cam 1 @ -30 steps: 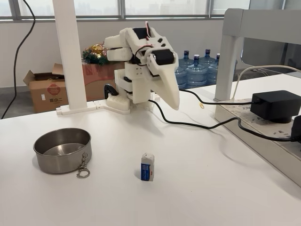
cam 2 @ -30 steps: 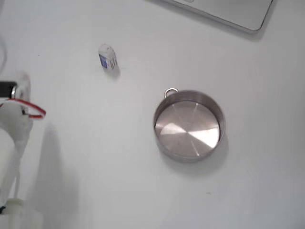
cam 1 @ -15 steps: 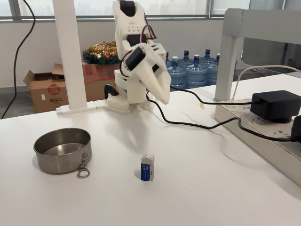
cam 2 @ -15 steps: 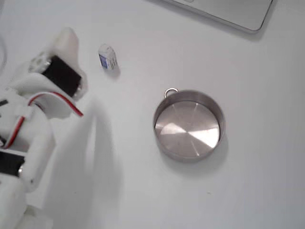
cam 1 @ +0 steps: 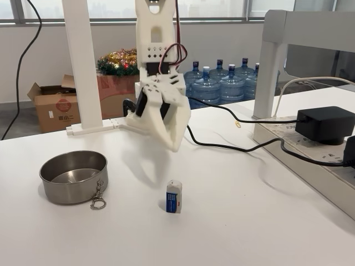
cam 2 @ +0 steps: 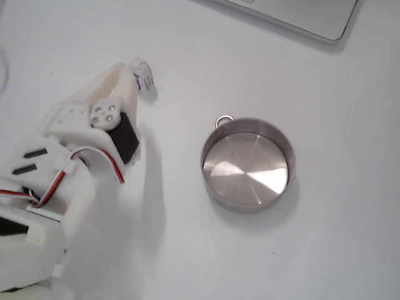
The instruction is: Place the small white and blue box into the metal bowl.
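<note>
White plastic end effector (cam 1: 173, 145): jaws shut, empty, poised above-behind the small white and blue box (cam 1: 173, 196) for descent. Round stainless-steel bowl (cam 1: 73, 177): well aside on white bench (cam 1: 249, 221), awaiting deposit.

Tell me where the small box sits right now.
In the fixed side view the box stands upright on the white table, right of the metal bowl and just below the tool, untouched.
</note>
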### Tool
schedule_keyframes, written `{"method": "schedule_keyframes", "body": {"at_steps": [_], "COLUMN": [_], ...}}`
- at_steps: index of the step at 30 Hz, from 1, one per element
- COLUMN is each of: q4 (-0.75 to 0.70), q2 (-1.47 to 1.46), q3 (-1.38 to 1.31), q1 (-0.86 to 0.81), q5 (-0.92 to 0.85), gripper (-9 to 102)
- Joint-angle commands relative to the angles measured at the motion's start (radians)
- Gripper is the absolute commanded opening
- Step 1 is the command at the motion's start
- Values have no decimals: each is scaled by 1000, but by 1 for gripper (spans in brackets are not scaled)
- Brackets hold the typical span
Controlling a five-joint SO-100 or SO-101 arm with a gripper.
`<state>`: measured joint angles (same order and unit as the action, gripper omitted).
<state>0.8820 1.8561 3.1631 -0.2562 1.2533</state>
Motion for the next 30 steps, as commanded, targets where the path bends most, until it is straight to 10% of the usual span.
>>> {"method": "schedule_keyframes", "body": {"at_steps": [1,30], "q4": [32,34], "q2": [-20,-284], "q3": [61,-163], "q1": [-6,46], "q5": [41,255], "gripper": [-5,17]}}
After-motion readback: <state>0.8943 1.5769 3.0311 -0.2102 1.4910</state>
